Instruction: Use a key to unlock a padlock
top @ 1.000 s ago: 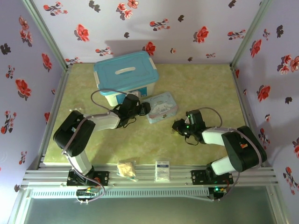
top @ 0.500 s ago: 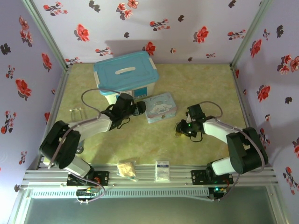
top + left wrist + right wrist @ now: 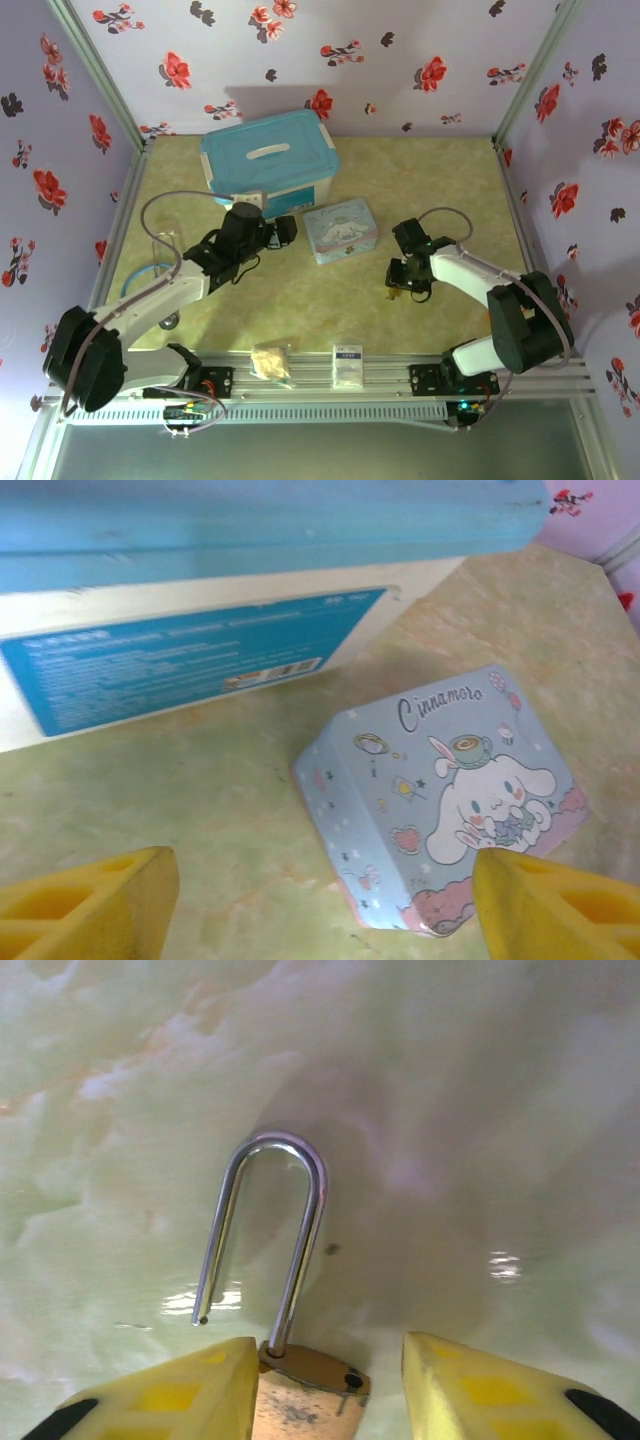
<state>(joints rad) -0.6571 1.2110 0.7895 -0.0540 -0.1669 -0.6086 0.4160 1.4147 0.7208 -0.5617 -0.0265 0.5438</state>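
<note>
room, top: lilac walls [image 3: 400,60] with red and dark flower print on three sides
surface, top: pale green marbled worktop [image 3: 440,190]; blue-lidded box [image 3: 268,160] at back, tin [image 3: 345,228] just in front
left wrist: left fingers [image 3: 90,900] spread wide, nothing between them; tin ahead, box behind it
right wrist: padlock [image 3: 300,1390] lies on glossy worktop, one shackle leg free; right fingers [image 3: 480,1390] partly apart either side of its brass body, not clamping it

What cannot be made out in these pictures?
- Right wrist view: the padlock body is cut off by the bottom edge, hiding its keyhole.
- Top view: the padlock at the right hand is too small to read.
- Left wrist view: the box label print is blurred.
</note>
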